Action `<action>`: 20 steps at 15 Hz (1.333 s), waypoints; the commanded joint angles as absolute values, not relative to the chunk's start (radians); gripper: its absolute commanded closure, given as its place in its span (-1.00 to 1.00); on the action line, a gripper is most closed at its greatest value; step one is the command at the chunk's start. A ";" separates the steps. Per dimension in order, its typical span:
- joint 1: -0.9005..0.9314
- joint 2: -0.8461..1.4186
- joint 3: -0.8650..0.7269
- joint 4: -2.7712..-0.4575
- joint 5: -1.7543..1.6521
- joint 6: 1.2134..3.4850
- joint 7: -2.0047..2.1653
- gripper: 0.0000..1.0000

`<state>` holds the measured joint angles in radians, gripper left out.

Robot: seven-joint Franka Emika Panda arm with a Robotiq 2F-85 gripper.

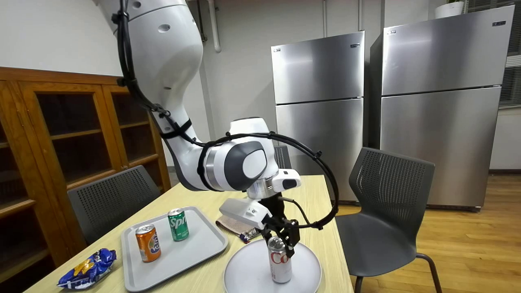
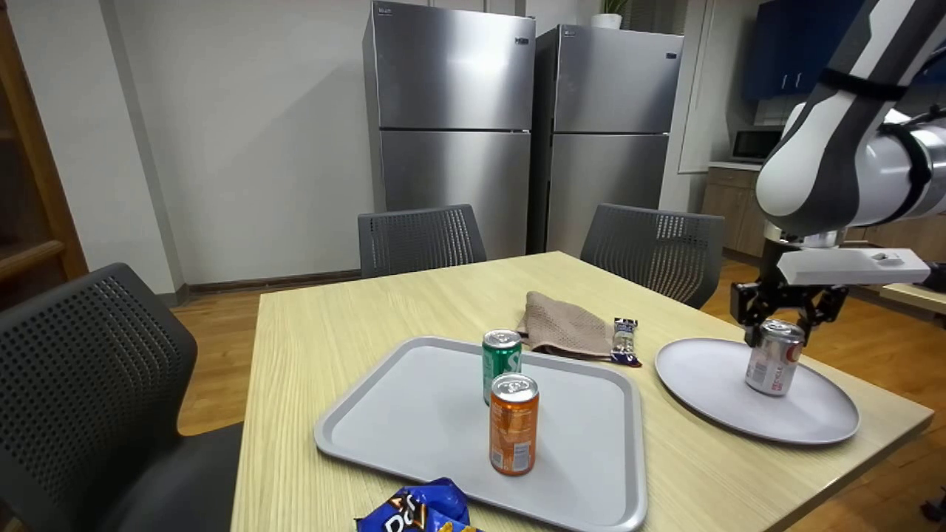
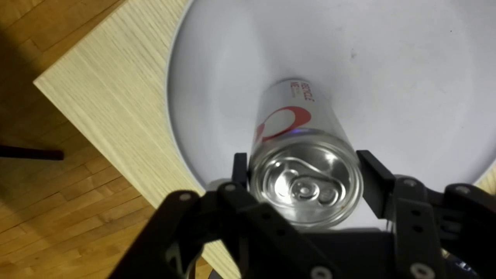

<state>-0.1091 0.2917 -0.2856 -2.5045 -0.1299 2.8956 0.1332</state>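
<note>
Silver and white, the can (image 2: 773, 366) stands upright on a plate (image 2: 702, 377); we see the claw (image 3: 305, 172), partway open, gripping its top.

On the silver can (image 1: 280, 263) one reads "Co" in red letters in an exterior view, and "RECYCLE ME" in the wrist view. The green can (image 1: 178, 226) shows "Spri", the orange can (image 1: 148, 244) "Fan", and the blue bag (image 2: 423, 508) shows "Dor".

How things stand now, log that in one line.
Gripper: astride silver can, grip unclear | silver can: upright on plate | tray: Fanta, Sprite
</note>
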 commanded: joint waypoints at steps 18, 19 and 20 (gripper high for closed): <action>-0.054 0.071 -0.029 -2.565 -0.064 2.878 -0.164 0.21; -0.047 0.077 -0.002 -2.557 -0.033 2.881 -0.185 0.21; -0.048 0.083 0.026 -2.551 0.012 2.882 -0.223 0.21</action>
<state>-0.0493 0.1125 -0.0388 -2.5470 -0.0812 2.8967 -0.1185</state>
